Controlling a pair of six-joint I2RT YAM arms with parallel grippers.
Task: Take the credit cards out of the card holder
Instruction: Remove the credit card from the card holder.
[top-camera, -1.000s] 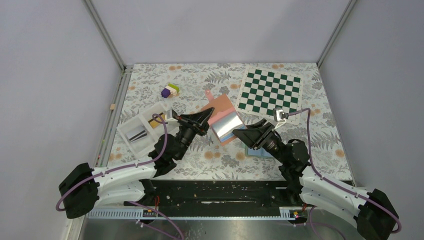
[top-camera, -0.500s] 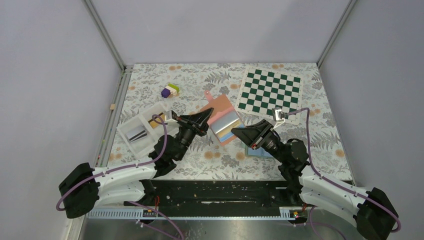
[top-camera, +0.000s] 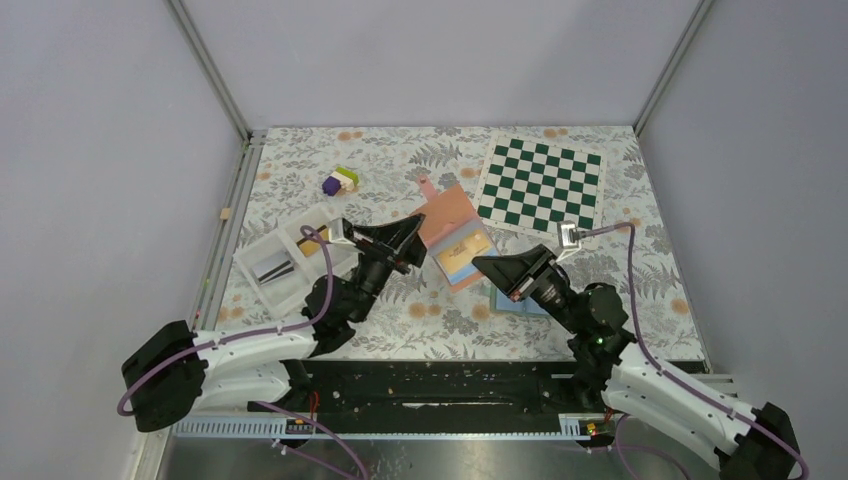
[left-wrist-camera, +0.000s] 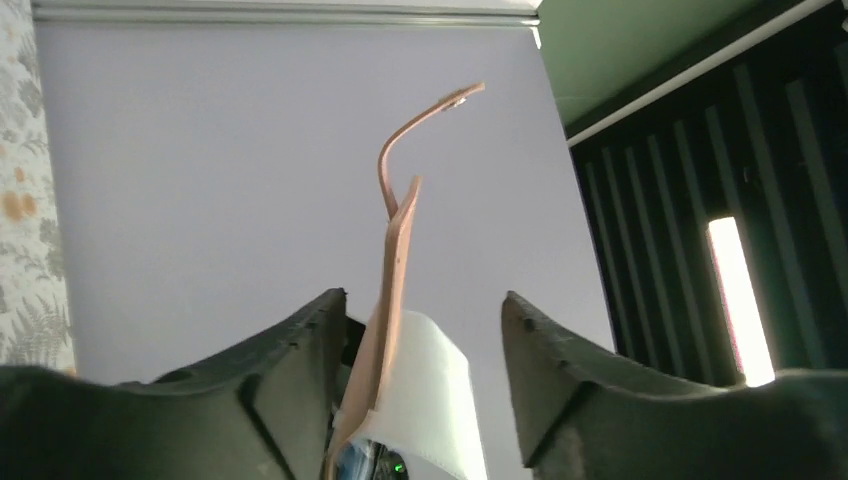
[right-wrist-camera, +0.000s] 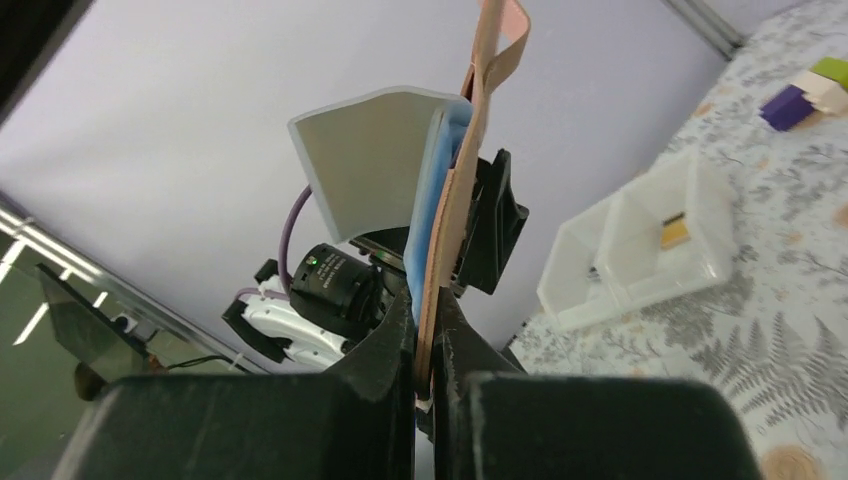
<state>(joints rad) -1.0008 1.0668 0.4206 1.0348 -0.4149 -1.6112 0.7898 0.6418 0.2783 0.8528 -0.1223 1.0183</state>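
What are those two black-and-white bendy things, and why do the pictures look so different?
They are two robot arms side by side. One picture looks down from above; the other two come from cameras on the wrists, showing fingers close up. On the flowery tablecloth lie a green-and-white checkered board, a white divided plastic tray and small coloured blocks. The right gripper pinches a pink card holder with plastic pages. The left gripper stands open around its other edge.

Salmon card holder (top-camera: 450, 210) stands open and tilted, yellow-orange credit card (top-camera: 462, 246) inside.
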